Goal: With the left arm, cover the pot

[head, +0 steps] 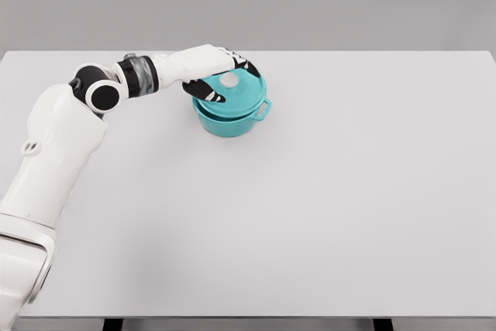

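Teal pot (231, 120) on white table (325, 207), lid (232, 92) sitting on it. Left hand (217, 75) open over the lid

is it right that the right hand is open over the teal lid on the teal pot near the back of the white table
Not quite: it is the left hand, not the right. In the head view the white arm comes in from the picture's left, and its hand is at the round teal lid on the teal pot, near the back of the white table. No right arm is in view.
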